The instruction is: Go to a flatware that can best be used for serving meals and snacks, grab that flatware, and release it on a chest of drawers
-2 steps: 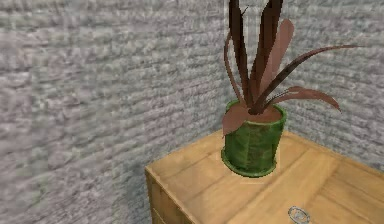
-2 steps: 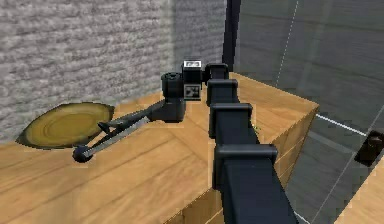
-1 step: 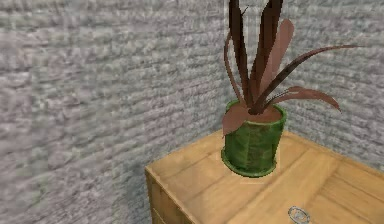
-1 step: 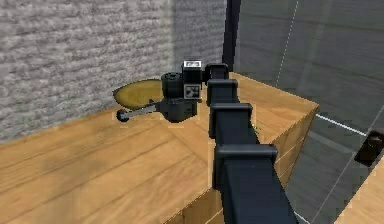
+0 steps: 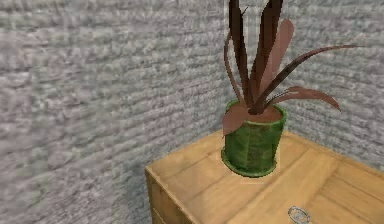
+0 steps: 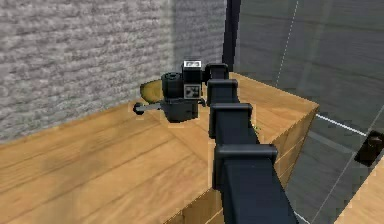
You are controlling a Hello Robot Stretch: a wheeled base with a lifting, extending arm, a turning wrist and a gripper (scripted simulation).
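Gripper (image 6: 143,106) hung above wooden top (image 6: 90,150); whether it held anything, I couldn't tell | yellowish rounded thing (image 6: 152,90), likely the flatware, at its 10 o'clock | best lowered flat, away from edges.

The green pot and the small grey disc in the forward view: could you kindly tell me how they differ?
The green pot is far larger than the grey disc. The pot stands upright and holds a red-brown plant; the disc lies flat. Both rest on the wooden top.
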